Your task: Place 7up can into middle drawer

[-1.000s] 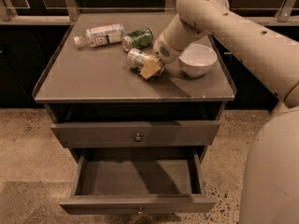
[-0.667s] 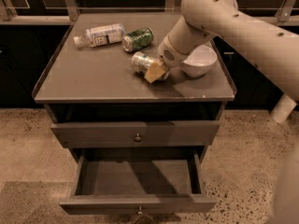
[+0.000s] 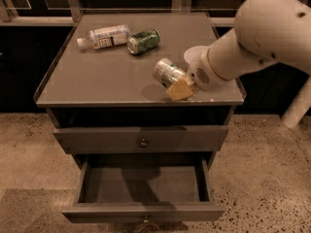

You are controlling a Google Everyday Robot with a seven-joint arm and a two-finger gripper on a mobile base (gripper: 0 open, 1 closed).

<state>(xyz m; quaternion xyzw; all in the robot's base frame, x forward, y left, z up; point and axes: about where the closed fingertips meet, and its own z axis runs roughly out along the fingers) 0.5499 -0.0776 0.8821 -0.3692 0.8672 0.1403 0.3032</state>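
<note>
No legible text, tool (image 3: 180, 85) holding 7up can (image 3: 166, 72)

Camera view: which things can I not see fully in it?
Gripper, at the tabletop's front right, holds the 7up can: only one finger shows, the can hides the other.
Bowl: the arm hides most of it.
Bottle label: too small to read.

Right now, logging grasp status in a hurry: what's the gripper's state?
Gripper: closed on the 7up can, over the front right of the cabinet top.
</note>
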